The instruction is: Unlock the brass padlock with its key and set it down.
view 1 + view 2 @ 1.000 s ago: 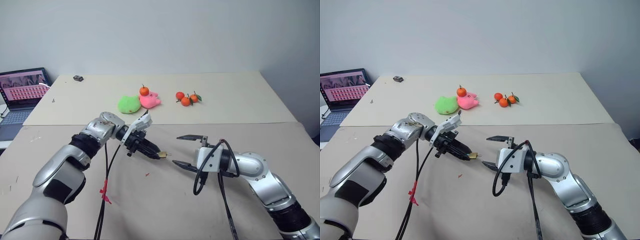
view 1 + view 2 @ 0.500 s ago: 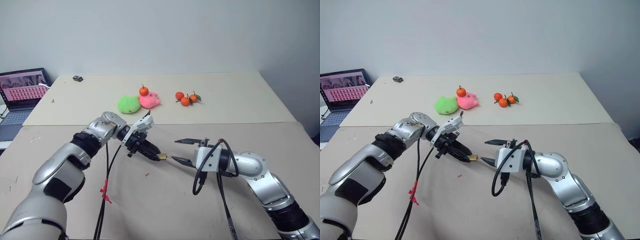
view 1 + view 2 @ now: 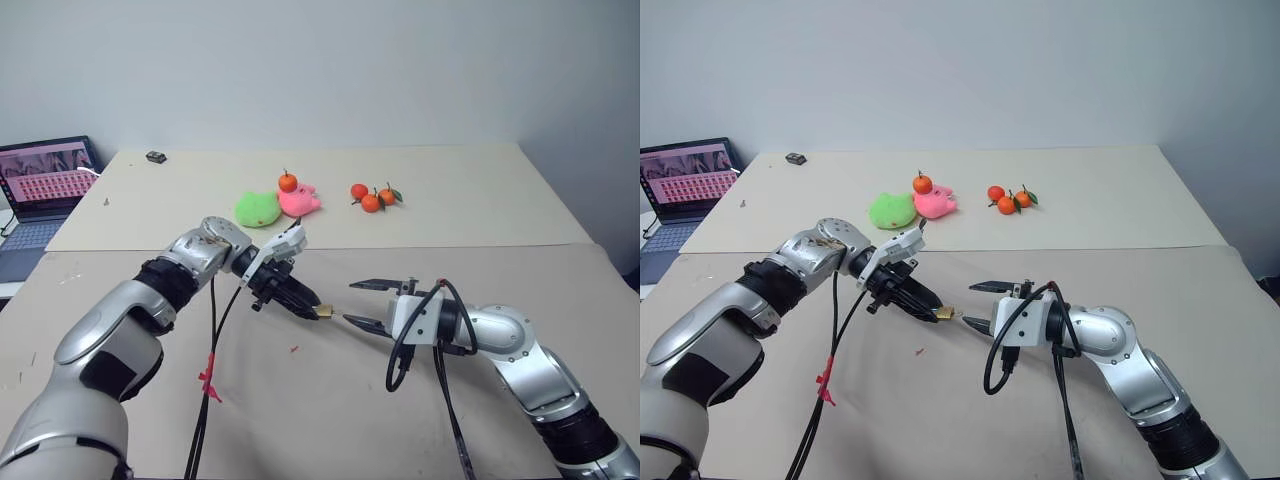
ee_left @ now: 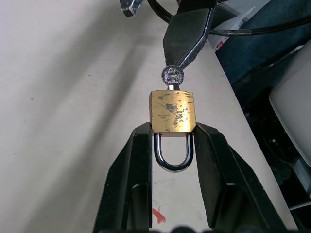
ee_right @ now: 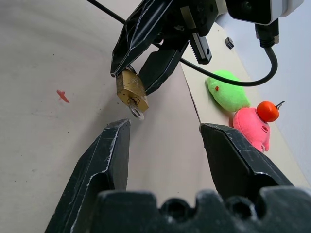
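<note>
- Up above the bench point(image 3: 480, 200), the left end effector point(image 4: 171, 141) is clamped on the padlock point(image 4: 172, 110), its two black fingers point(image 4: 137, 160) pinching the brass body at its shackle end.
- A silver shackle point(image 4: 173, 156) loops closed between those fingers; a key point(image 4: 172, 77) sits in the opposite end.
- Facing it, the right end effector point(image 3: 362, 303) has its fingers apart and holds nothing, one fingertip point(image 4: 187, 34) just at the key's round head; actual contact is unclear.
- Farther back lie tangerines point(image 3: 374, 196), a green plush toy point(image 3: 257, 208) and a pink plush toy point(image 3: 299, 201).
</note>
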`<control>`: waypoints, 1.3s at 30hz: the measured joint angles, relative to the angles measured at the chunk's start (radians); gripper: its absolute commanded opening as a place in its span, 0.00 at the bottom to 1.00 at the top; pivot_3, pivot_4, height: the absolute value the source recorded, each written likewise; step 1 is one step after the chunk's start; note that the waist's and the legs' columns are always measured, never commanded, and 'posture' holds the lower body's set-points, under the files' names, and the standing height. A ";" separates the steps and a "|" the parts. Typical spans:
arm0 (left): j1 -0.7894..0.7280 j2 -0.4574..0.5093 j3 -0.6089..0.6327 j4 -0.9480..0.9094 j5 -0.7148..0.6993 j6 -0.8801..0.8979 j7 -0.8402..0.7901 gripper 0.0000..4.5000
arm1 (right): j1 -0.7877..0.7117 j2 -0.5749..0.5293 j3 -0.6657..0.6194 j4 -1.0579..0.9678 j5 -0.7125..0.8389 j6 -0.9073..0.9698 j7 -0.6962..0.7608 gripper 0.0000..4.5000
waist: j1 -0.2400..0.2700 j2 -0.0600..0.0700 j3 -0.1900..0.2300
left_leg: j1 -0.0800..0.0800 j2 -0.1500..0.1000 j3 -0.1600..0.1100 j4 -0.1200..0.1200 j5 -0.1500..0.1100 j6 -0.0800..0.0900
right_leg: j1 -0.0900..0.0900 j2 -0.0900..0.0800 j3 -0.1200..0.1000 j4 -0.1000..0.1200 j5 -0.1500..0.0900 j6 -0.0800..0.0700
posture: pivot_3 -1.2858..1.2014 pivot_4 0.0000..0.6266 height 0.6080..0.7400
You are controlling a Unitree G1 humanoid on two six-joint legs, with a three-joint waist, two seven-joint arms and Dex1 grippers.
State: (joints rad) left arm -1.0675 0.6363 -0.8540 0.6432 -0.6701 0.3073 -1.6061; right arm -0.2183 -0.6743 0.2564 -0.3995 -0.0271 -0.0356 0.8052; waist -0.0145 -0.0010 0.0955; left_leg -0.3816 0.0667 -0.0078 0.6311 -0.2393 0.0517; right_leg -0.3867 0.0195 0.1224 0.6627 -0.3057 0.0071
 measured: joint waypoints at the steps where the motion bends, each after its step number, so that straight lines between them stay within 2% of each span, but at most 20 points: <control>1: 0.000 0.000 0.000 0.000 0.000 0.000 0.000 0.17 | 0.000 0.001 0.000 0.000 0.000 0.000 0.000 0.62 | 0.000 0.000 0.000 | 0.000 0.000 0.000 0.000 0.000 0.000 | 0.000 0.000 0.000 0.000 0.000 0.000 | 0.52 0.24 0.39; 14: -0.024 -0.031 0.000 0.019 0.000 -0.006 0.000 0.17 | 0.000 0.016 0.004 -0.005 0.001 0.024 0.002 0.62 | 0.001 0.000 0.000 | 0.000 0.000 0.000 0.002 0.000 0.000 | 0.000 0.000 0.000 0.000 0.000 0.000 | 0.52 0.24 0.39; 17: -0.025 -0.040 0.000 0.024 0.000 -0.007 0.000 0.17 | 0.002 0.016 0.004 -0.006 0.001 0.031 0.002 0.47 | -0.001 0.000 0.000 | -0.001 0.000 0.000 0.002 0.000 0.000 | -0.001 0.000 0.000 0.001 0.000 0.000 | 0.52 0.24 0.39; 19: -0.025 -0.040 0.000 0.024 0.000 -0.007 0.000 0.17 | 0.005 0.016 0.004 -0.009 0.002 0.038 0.002 0.29 | -0.001 0.000 0.000 | -0.001 0.000 0.000 0.002 0.000 0.000 | -0.001 0.000 0.000 0.001 0.000 0.000 | 0.52 0.24 0.39; 23: -0.025 -0.040 0.000 0.027 -0.001 -0.018 0.000 0.17 | 0.010 0.016 0.004 -0.013 0.002 0.046 0.012 0.01 | 0.000 0.000 0.000 | -0.001 0.000 0.000 0.003 0.000 0.000 | -0.001 0.000 0.000 0.002 0.000 -0.001 | 0.52 0.24 0.39; 29: -0.025 -0.039 0.000 0.029 -0.001 -0.021 -0.007 0.17 | 0.011 0.015 0.003 -0.013 0.001 0.052 0.019 0.01 | 0.000 0.001 0.000 | -0.001 0.000 0.000 0.011 -0.004 0.006 | -0.001 0.001 0.000 0.002 0.000 -0.001 | 0.52 0.24 0.39; 39: -0.026 -0.043 0.000 0.037 -0.002 -0.021 -0.007 0.17 | 0.011 0.015 0.003 -0.013 -0.006 0.052 0.019 0.01 | 0.000 0.001 0.000 | -0.001 0.000 0.000 0.012 -0.006 0.010 | -0.001 0.001 0.000 0.002 -0.001 -0.001 | 0.52 0.24 0.39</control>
State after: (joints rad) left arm -1.0931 0.5933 -0.8543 0.6806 -0.6719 0.2866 -1.6136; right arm -0.2071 -0.6593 0.2598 -0.4120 -0.0328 0.0161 0.8237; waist -0.0143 0.0003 0.0955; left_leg -0.3829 0.0671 -0.0080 0.6428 -0.2453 0.0617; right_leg -0.3876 0.0208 0.1225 0.6647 -0.3062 0.0060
